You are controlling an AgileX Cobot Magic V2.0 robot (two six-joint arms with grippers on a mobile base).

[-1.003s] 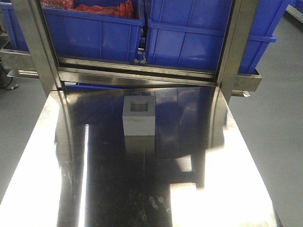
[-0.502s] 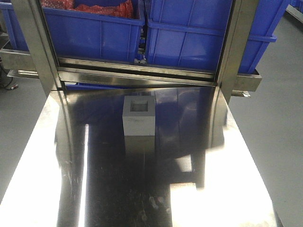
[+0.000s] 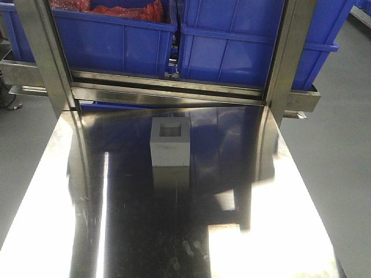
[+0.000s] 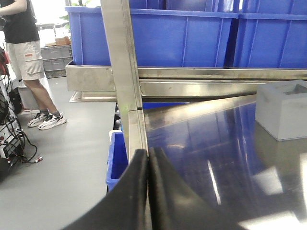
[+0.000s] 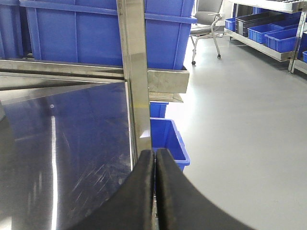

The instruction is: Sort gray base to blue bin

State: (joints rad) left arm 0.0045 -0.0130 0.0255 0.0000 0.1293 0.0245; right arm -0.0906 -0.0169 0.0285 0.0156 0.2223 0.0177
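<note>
The gray base [image 3: 170,142] stands upright on the polished steel table [image 3: 272,231], its square recess facing up, midway across the top and toward the far edge; we see nothing touching it; in the left wrist view it sits at the frame's right edge, well apart from the arm. Behind it, raised on a steel shelf rail [image 3: 168,87], stands the blue bin [image 3: 232,52], its contents out of our sight; just beside that, on the front view's left, a second blue crate [image 3: 116,43] holds something red. Two steel uprights [image 3: 43,58] frame the shelf at either side of the table.

The left gripper [image 4: 147,163] hangs over the table's left edge with its black fingers [image 4: 132,191] pressed together on nothing; the right gripper [image 5: 155,163] sits over the table's right edge, likewise closed and empty. Beyond the table, we make out a person [image 4: 24,43] in a black shirt and pale shorts standing on the gray floor in the left wrist view; the right wrist view shows a small blue floor bin [image 5: 168,139] by the table and an office chair [image 5: 206,19] further off.
</note>
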